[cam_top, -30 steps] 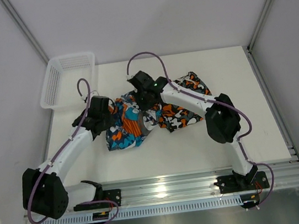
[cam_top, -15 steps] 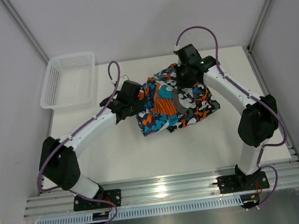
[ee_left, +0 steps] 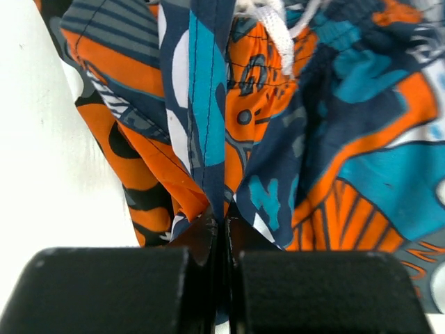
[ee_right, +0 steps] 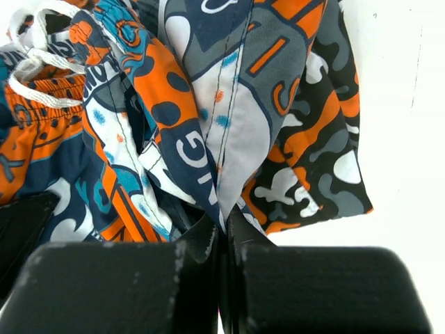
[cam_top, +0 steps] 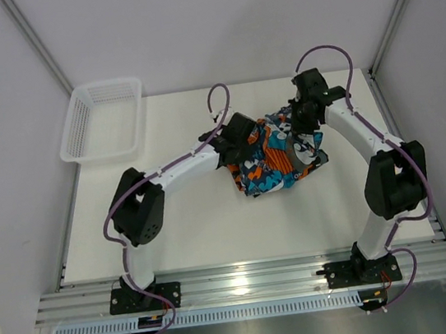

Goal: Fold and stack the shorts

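Centre-right of top view | left gripper [ee_left: 222,221] and right gripper [ee_right: 224,221] each pinch a seam of cartoon-print shorts [cam_top: 271,168], bunched over camouflage shorts [ee_right: 327,139] | judged best: lift both edges level, keep cloth taut, lay flat.

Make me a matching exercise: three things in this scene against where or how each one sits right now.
Things:
1. basket
2. cartoon-print shorts
3. camouflage shorts

States:
A. pinched in shut jaws at two spots
B. lying on the table, partly under other fabric
C. far left corner, apart from the cloth

Pairs: 1-C; 2-A; 3-B
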Motion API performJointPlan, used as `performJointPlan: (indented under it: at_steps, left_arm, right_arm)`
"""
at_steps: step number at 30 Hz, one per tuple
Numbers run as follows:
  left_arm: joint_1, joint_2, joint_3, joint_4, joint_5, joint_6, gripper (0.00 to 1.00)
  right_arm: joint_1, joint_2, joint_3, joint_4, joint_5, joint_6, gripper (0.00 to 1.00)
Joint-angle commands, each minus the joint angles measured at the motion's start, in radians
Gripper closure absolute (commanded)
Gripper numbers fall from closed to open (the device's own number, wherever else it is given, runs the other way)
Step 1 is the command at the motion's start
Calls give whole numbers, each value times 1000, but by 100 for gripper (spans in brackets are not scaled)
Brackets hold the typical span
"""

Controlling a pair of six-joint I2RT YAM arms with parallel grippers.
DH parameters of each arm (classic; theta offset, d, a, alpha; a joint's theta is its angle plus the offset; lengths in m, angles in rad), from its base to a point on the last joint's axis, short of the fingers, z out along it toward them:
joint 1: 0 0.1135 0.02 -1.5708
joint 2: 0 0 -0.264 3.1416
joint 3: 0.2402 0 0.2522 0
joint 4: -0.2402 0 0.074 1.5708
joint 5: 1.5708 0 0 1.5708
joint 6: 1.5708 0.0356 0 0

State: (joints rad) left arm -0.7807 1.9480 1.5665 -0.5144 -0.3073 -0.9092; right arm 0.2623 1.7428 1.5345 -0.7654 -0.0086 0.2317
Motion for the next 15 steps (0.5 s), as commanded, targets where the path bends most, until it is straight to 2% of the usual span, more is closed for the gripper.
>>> performJointPlan:
  at_steps: [1, 10, 15]
  left_arm:
    - [-2, 40, 38, 42, -3, -45, 100]
    - [1, 121, 4, 56, -29, -43, 100]
    - [8, 138, -46, 73, -13, -48, 100]
  right_arm:
    - [-26, 14, -26, 101, -19, -9, 100]
    - [-86, 122, -88, 213, 9, 20, 100]
    - [-106, 195, -39, 184, 45, 34, 100]
